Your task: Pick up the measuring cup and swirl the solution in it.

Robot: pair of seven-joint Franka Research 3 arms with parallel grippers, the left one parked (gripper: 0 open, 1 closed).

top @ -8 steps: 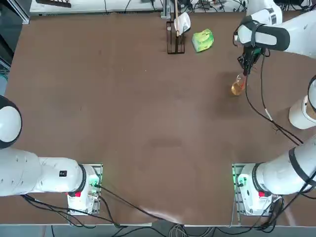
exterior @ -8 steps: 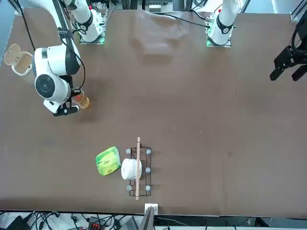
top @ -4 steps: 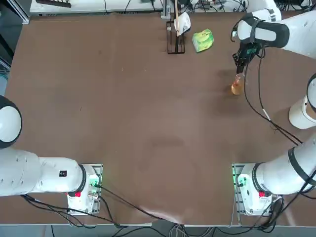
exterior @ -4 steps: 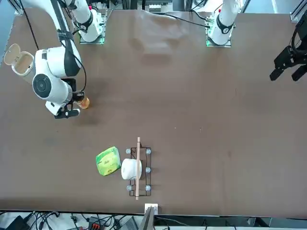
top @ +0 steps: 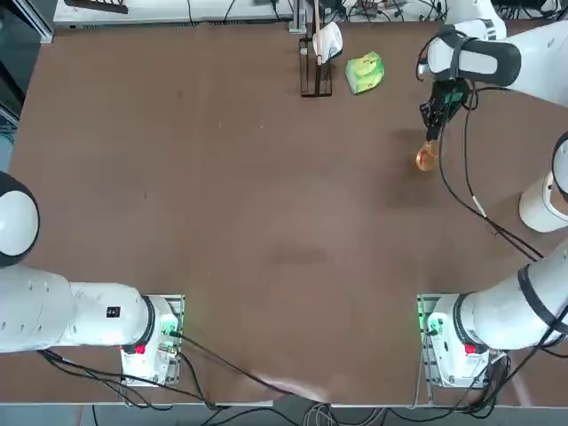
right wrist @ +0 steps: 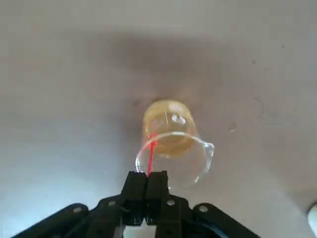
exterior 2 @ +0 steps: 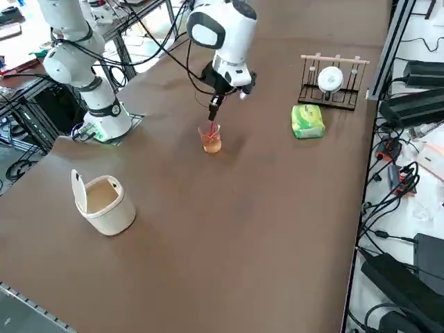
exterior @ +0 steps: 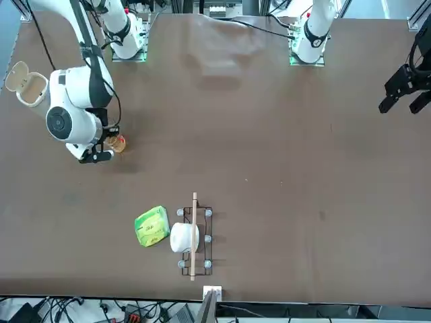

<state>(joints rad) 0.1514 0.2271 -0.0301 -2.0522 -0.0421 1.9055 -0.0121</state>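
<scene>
Brown tabletop (exterior 2: 277,229) | measuring cup (exterior 2: 211,139) standing upright on its far right part | right gripper (right wrist: 146,187) fingers pinched shut on thin red stick | solution (right wrist: 167,133) judged liable to spill, cup to slip, during swirling

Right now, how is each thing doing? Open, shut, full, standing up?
Right gripper: shut on the thin red stick.
Cup: on the table, upright, partly full.
Solution: orange, low in the cup.
White bin: upright, lid open.
Green packet: lying flat.
</scene>
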